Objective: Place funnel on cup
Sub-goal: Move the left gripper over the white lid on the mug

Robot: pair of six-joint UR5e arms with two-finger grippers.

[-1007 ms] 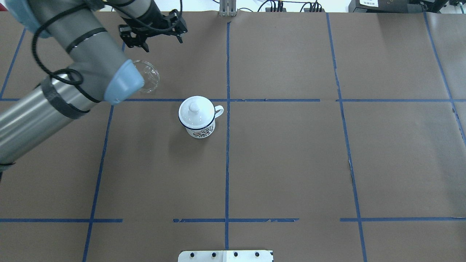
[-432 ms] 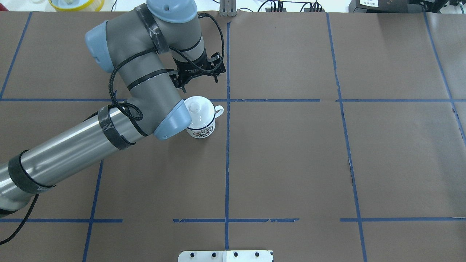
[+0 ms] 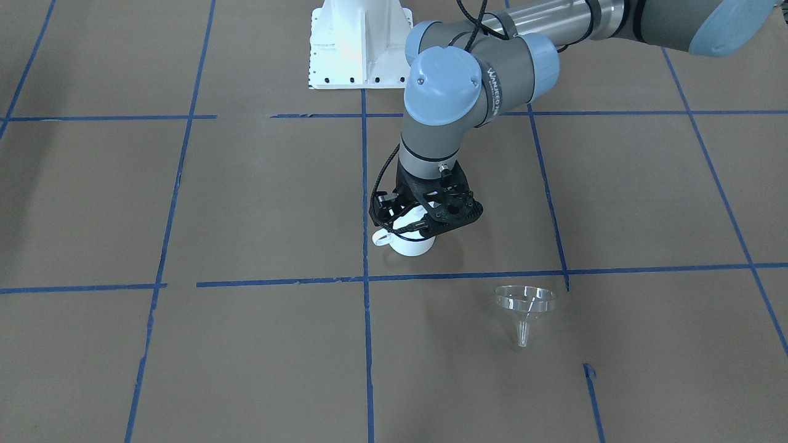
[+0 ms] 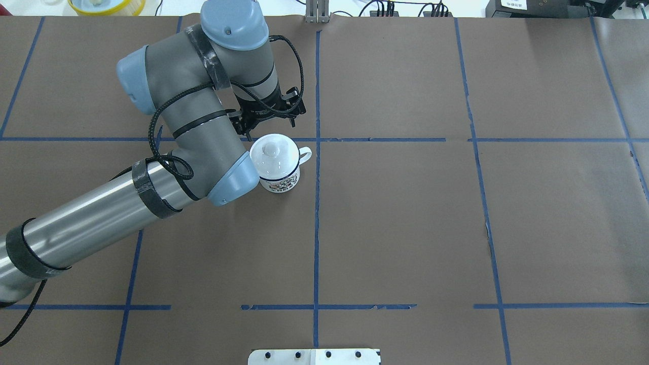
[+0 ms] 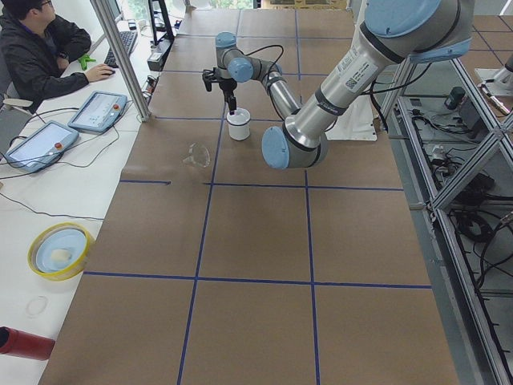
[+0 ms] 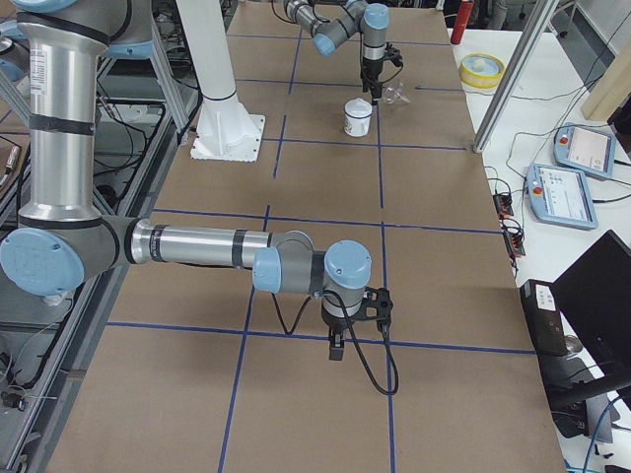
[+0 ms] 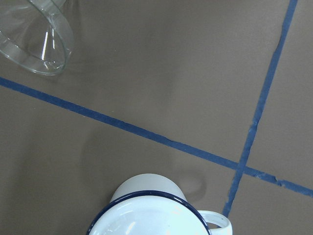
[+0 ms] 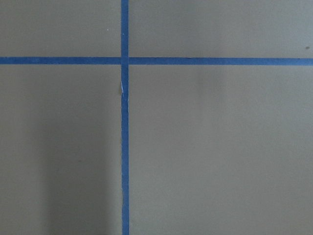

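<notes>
The cup (image 4: 278, 175) is a white enamel mug with a dark blue rim and a loop handle. It stands near the table's middle with a white knobbed lid (image 4: 271, 151) on it. The clear funnel (image 3: 525, 301) lies on its side on the paper, apart from the cup; it also shows in the left wrist view (image 7: 36, 39). The left arm hides it in the overhead view. My left gripper (image 4: 271, 126) hovers open and empty just beyond and above the cup (image 3: 411, 246). My right gripper (image 6: 335, 340) hangs low far from both; it is open.
The white robot base (image 3: 357, 43) stands at the table's edge. A yellow bowl (image 5: 60, 250), a red can (image 5: 24, 343) and tablets lie on the side bench beside a seated operator (image 5: 40, 48). A metal post (image 5: 120, 56) stands at the far edge.
My left arm has swung from the far left corner to over the cup, and now covers the funnel in the overhead view. In the last half second it eased slightly left.
</notes>
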